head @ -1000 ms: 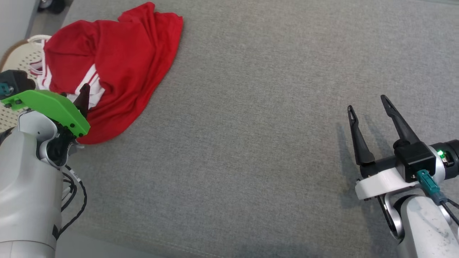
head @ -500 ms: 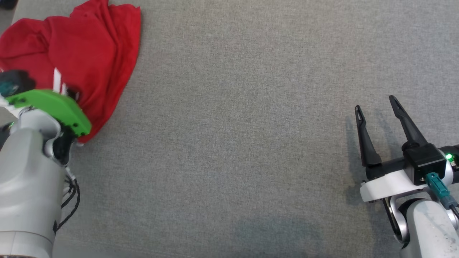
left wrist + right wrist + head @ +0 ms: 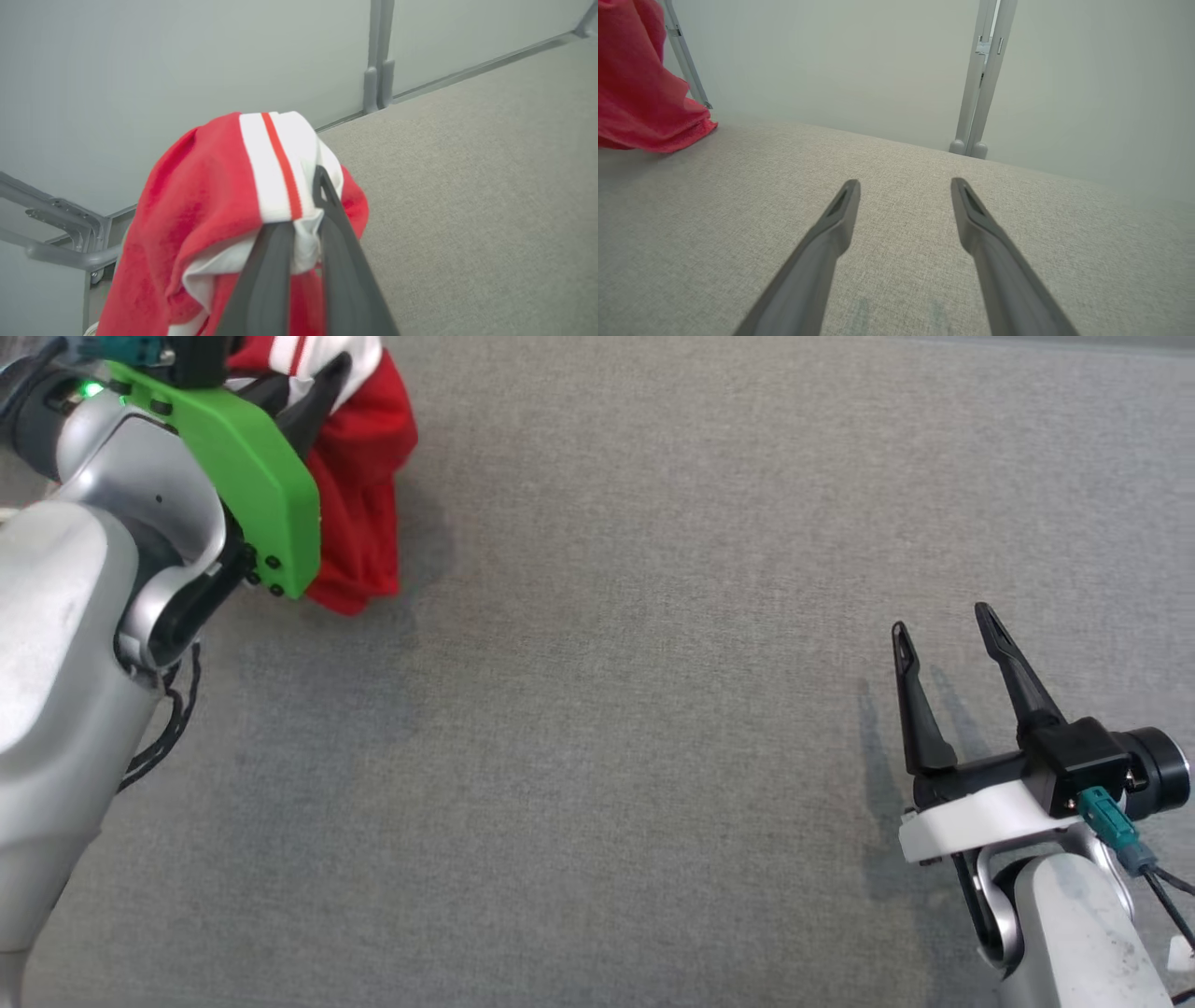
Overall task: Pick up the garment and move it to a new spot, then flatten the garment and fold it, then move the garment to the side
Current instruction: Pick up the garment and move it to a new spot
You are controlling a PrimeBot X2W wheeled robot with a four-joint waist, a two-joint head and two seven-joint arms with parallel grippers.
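The garment is red with white stripes and hangs bunched from my left gripper at the upper left of the head view; its lower end reaches down to the grey surface. In the left wrist view my left gripper is shut on the garment at its white striped band, with fabric draped over one finger. My right gripper stands open and empty above the surface at the lower right. The right wrist view shows my right gripper with its fingers spread and the garment far off at the upper left.
A grey fabric surface stretches between both arms. Pale wall panels with a grey post stand along its far edge. A grey metal rail sits past the surface's left end.
My left gripper has shut on the garment and lifted it from the surface, so it now hangs bunched. The head camera has shifted. The right gripper stays open.
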